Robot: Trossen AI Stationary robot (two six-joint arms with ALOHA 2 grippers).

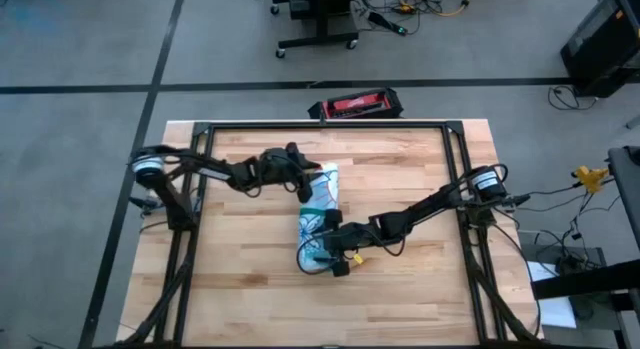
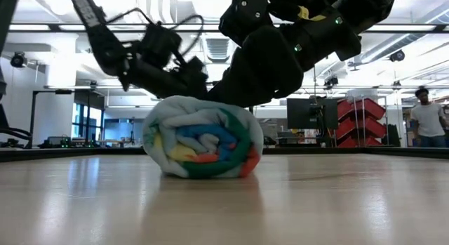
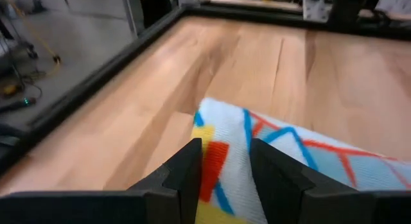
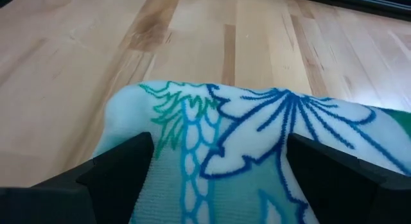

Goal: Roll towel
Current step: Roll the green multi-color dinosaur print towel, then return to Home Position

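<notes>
High view: towel [image 1: 320, 221] mid-surface [image 1: 420, 289], already a compact roll, long axis running front-to-back between the two arms. Left tool [image 1: 308, 185] at the far end of the roll, right tool [image 1: 333, 259] at the near end. Both touching it; neither nearer, one per end.

Low view: roll [image 2: 203, 148] seen end-on, spiral layers visible, sitting flat on surface [image 2: 337, 203]. Looks nearly or fully wound; no loose tail visible from this side, far side hidden.

Left wrist view: fingers [image 3: 186, 176] narrowly apart, pinching a fold of towel [image 3: 289, 153] at its end.

Right wrist view: fingers [image 4: 122, 166] spread wide, straddling towel [image 4: 257, 134], pressed against or just above it; not clamped.

Judgement: any further turn goes crosswise to the long axis, so both ends need to move together or the roll skews. Risk: left pinch dragging its end ahead of the open right side and coning the roll.
</notes>
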